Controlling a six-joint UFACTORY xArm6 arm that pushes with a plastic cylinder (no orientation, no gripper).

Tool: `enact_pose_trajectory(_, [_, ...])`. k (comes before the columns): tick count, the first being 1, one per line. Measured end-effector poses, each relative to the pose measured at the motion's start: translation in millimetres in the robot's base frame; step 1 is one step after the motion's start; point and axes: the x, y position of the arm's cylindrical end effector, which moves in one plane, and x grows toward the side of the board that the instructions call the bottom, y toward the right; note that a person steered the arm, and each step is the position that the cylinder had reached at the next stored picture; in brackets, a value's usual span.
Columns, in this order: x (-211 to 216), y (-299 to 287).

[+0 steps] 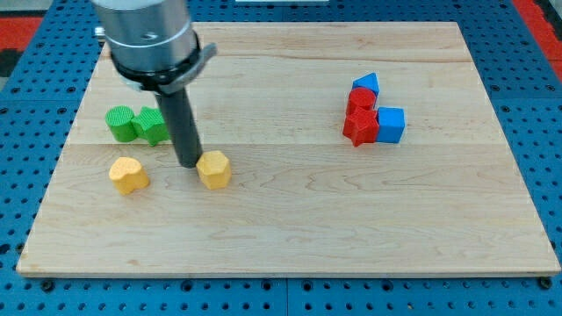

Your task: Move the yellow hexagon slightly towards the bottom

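The yellow hexagon (214,169) lies on the wooden board (290,219), left of centre. My tip (189,164) stands just to the hexagon's left, slightly towards the view's top, very close to it or touching it. The dark rod rises from there to the arm's grey body at the view's top left.
A yellow heart-shaped block (129,175) lies left of my tip. Two green blocks (138,124) sit side by side behind the rod. At the right, two red blocks (360,117) and two blue blocks (390,124) form a tight cluster.
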Motion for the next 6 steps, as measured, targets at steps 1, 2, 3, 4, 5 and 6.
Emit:
enact_pose_trajectory(1, [5.8, 7.8])
enact_pose_trajectory(2, [23.1, 12.4])
enact_pose_trajectory(3, [-13.8, 27.2])
enact_pose_trajectory(4, [-44.3, 56.5])
enact_pose_trajectory(5, [-81.5, 103.3])
enact_pose_trajectory(6, [-124.7, 147.6])
